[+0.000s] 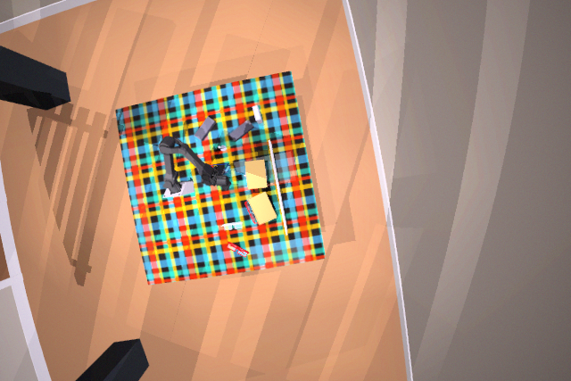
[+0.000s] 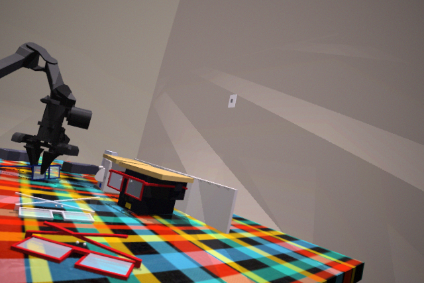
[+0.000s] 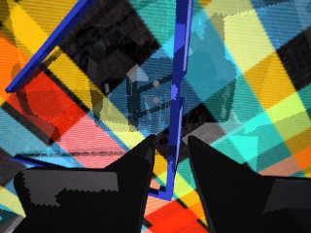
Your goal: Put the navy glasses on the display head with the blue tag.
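The navy glasses (image 2: pixel 50 171) (image 3: pixel 180 39) stand on the patterned cloth with temples spread, in front of the blue-tagged head. My gripper (image 2: pixel 38 168) (image 3: pixel 171 140) is partly open, its fingertips on either side of the front frame near one lens, with gaps visible in the wrist view. The blue-tagged head (image 1: pixel 255 174) has a flat yellow top; in the exterior view it is mostly hidden behind the other head, its blue tag (image 2: pixel 100 185) just showing. The other head (image 1: pixel 261 208) (image 2: pixel 156 199) has a yellow tag (image 2: pixel 127 205) and wears red glasses (image 2: pixel 134 189).
White glasses (image 1: pixel 233 226) and loose red glasses (image 1: pixel 237 249) lie on the cloth. A thin pale panel (image 1: pixel 277 187) (image 2: pixel 212 201) stands behind both heads. Two grey blocks (image 1: pixel 204 128) (image 1: pixel 241 130) and a white block (image 1: pixel 256 113) are on the far side from the loose glasses.
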You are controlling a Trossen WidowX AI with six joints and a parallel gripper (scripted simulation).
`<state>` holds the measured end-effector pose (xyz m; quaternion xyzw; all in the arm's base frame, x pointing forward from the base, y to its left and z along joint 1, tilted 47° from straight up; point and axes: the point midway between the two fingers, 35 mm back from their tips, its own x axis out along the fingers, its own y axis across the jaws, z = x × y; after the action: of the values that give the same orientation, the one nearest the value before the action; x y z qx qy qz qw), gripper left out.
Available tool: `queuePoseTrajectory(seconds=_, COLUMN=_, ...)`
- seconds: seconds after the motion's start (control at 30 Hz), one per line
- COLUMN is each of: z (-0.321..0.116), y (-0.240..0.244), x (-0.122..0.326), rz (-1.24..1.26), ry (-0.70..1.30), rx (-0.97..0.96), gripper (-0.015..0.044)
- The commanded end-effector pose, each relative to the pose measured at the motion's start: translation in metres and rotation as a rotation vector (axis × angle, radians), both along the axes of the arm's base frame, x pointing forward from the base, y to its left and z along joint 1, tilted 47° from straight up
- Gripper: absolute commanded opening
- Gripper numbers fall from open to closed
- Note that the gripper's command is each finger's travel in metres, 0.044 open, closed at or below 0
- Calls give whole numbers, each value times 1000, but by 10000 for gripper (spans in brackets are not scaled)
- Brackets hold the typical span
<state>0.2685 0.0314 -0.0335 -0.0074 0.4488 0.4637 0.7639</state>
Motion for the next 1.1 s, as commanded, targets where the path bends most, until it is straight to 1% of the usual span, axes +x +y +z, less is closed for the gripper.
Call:
queuePoseTrajectory(seconds=0.0, z=1, y=3, x=-2, rz=-1, ry=3, rx=7, gripper=120)
queuePoseTrajectory(seconds=0.03, z=0, y=0, x=0, rz=0, ry=0, rx=0, gripper=94)
queuePoseTrajectory(seconds=0.5, z=0, y=0, x=0, rz=0, ry=0, rx=0, gripper=0)
queuePoseTrajectory(seconds=0.73, z=3, y=-4, x=0, rz=0, ry=0, rx=-2, gripper=0)
queuePoseTrajectory(seconds=1.07, z=37, y=-44, x=-5, rz=-2, ry=4, rx=-9, gripper=0)
